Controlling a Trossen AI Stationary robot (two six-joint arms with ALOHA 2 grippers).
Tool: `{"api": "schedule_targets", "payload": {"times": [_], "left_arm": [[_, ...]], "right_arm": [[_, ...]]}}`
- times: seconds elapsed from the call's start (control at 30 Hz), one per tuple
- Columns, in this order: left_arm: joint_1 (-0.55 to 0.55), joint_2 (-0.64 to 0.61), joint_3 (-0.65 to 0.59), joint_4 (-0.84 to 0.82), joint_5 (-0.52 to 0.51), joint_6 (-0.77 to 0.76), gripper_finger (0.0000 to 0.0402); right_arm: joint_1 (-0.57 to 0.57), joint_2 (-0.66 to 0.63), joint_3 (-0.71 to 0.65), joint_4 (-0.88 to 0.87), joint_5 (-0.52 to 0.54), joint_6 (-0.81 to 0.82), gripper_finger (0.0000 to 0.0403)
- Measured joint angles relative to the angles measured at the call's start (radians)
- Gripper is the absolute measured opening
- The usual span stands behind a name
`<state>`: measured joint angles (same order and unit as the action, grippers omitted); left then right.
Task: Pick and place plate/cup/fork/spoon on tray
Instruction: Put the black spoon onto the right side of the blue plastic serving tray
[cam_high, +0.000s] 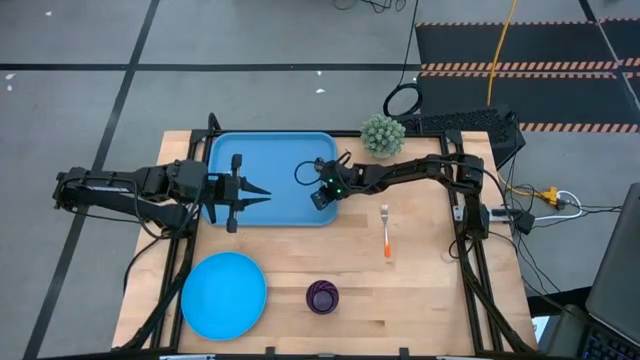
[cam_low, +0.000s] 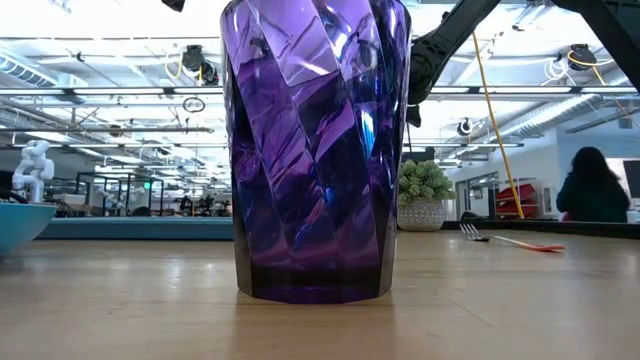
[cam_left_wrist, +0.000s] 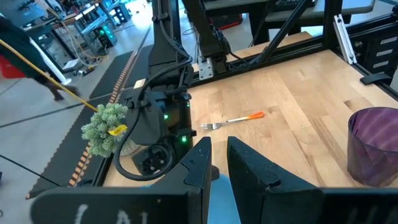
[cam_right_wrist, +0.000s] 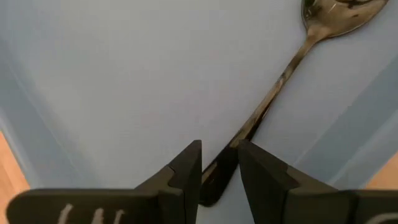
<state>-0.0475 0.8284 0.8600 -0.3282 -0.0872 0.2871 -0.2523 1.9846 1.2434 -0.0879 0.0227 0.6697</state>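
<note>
Spoon (cam_right_wrist: 292, 65) lies over the tray (cam_high: 270, 150) floor, its handle end between the parted fingers of the right pincer (cam_right_wrist: 219, 163) at the tray's 4 o'clock corner. Closing while tilted could let it skid against the rim. Left pincer (cam_high: 262, 193) hovers at the tray's 8 o'clock, fingers narrowly parted and empty.

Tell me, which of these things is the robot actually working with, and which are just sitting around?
Part of the job:
tray
spoon, lying on the tray, handle between the right gripper fingers
fork
cup
plate

Just lying about:
small potted plant
cable loop
</note>
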Motion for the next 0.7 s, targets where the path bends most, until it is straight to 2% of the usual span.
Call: {"api": "schedule_targets", "payload": {"times": [0.7], "left_arm": [[0.000,0.000,0.000,-0.006,0.000,0.011,0.0056]], "right_arm": [[0.019,0.000,0.000,-0.029,-0.014,-0.070,0.0100]]}}
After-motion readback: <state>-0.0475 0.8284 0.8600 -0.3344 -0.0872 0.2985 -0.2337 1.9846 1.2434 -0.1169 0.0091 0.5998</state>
